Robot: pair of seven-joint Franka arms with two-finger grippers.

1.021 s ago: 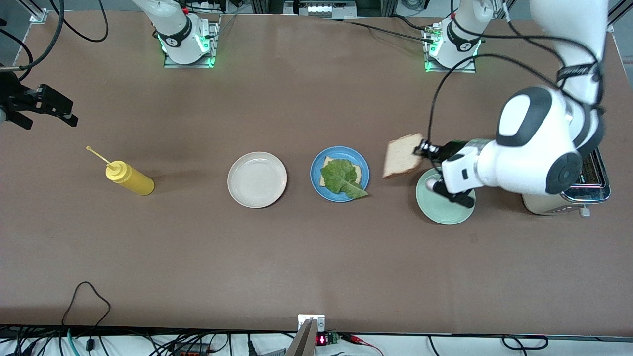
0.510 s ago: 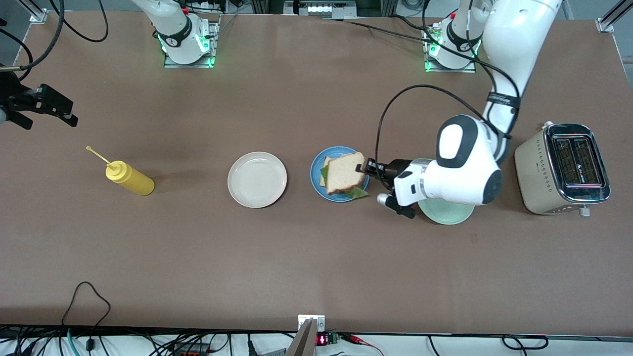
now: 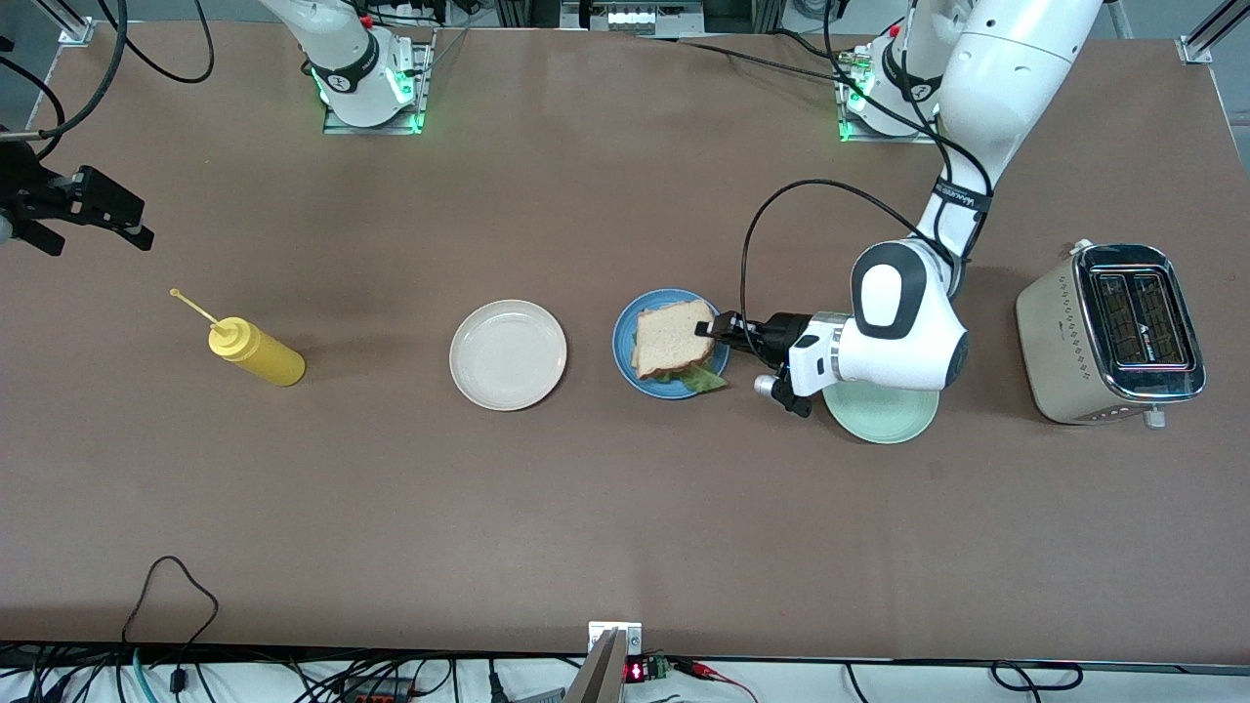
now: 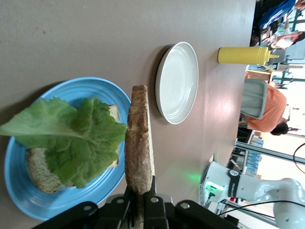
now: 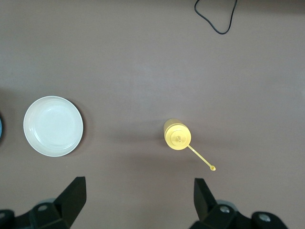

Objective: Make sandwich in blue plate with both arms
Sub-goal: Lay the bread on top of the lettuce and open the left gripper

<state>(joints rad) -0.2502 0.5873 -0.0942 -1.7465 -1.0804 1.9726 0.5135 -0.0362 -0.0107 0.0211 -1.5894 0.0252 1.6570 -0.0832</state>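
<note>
The worktop (image 3: 586,508) lies bare along its whole edge nearest the front camera. Across its middle stand a row of obstacles: mustard bottle (image 3: 256,352), white plate (image 3: 508,353), blue plate (image 3: 625,363), green plate (image 3: 884,418), toaster (image 3: 1111,334). The left arm (image 3: 903,327) hangs over the green plate, blocking it.

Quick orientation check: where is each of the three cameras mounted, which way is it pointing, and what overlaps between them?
Front view: high across the table, facing both bases; left gripper holds the top bread slice over the blue plate; right gripper waits, jaws open, above the right arm's table end.
Left wrist view: looks along its shut gripper at bread slice, lettuce, blue plate.
Right wrist view: looks down past open fingertips at the mustard bottle.
Shared: cream-white plate.
</note>
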